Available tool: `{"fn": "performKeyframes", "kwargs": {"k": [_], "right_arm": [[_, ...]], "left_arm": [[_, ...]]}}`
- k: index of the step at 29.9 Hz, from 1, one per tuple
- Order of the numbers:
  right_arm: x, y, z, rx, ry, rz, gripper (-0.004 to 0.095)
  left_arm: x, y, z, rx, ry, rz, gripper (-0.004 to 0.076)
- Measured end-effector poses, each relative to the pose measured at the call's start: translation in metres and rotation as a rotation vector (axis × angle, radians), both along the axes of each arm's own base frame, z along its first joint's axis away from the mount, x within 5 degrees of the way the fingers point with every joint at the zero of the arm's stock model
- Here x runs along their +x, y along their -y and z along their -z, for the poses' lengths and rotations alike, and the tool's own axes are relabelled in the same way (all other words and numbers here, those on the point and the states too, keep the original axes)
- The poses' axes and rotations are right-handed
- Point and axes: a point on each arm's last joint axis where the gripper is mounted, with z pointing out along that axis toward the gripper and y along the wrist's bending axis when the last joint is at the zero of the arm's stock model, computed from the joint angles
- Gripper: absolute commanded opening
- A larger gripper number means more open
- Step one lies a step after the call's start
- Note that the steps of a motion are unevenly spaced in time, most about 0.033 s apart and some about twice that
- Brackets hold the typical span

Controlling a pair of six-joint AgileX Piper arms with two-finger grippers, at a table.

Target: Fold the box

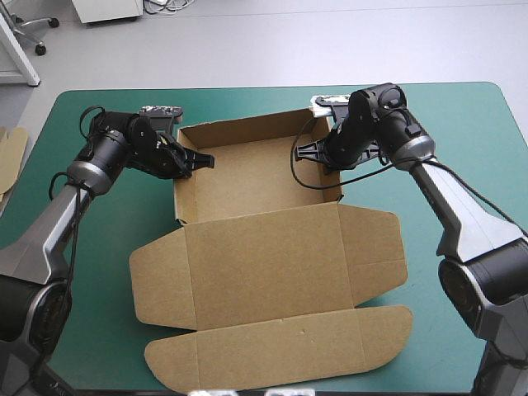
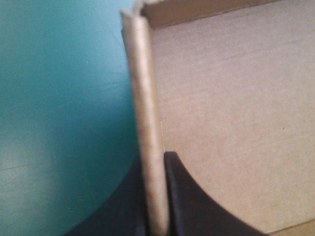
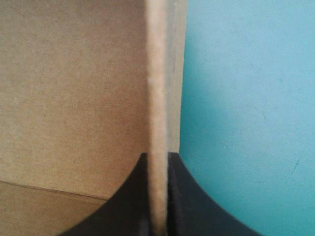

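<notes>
The brown box (image 1: pixel 256 177) stands on the teal-green cover as an open tray with raised walls, its lid (image 1: pixel 272 276) lying flat toward the table's near edge. My left gripper (image 1: pixel 191 162) is shut on the tray's left wall (image 2: pixel 147 128), one black finger (image 2: pixel 197 206) inside the tray and one outside. My right gripper (image 1: pixel 318 153) is shut on the right wall (image 3: pixel 160 98), whose top edge runs straight ahead between the fingers (image 3: pixel 123 201). The tray's floor (image 2: pixel 236 113) is bare board.
A rounded front flap (image 1: pixel 280 346) of the lid reaches almost to the table's near edge. An edge of more board (image 1: pixel 10 157) shows at the table's left edge. Teal-green cover (image 1: pixel 462 124) lies open to the right of the box.
</notes>
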Motion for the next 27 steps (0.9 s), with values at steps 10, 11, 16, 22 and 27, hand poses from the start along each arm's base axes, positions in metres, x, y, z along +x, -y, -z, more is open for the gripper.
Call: {"fn": "performKeyframes", "kwargs": {"k": [10, 11, 16, 22, 27], "right_arm": [[0.006, -0.002, 0.02, -0.029, -0.048, 0.003, -0.002], [0.007, -0.003, 0.022, -0.031, -0.051, 0.003, -0.002], [0.01, -0.005, 0.03, -0.036, -0.071, 0.001, -0.002], [0.014, -0.008, 0.04, -0.033, -0.098, 0.001, -0.002], [0.016, -0.009, 0.048, -0.034, -0.117, 0.0, -0.002]], "left_arm": [[0.007, 0.003, 0.024, 0.016, -0.103, -0.002, -0.0014], [0.007, 0.003, 0.025, 0.018, -0.108, -0.002, -0.0014], [0.009, 0.003, 0.03, 0.028, -0.131, -0.001, -0.0014], [0.012, 0.003, 0.037, 0.038, -0.145, -0.001, -0.0014], [0.015, 0.004, 0.045, 0.045, -0.162, -0.001, -0.0014]]}}
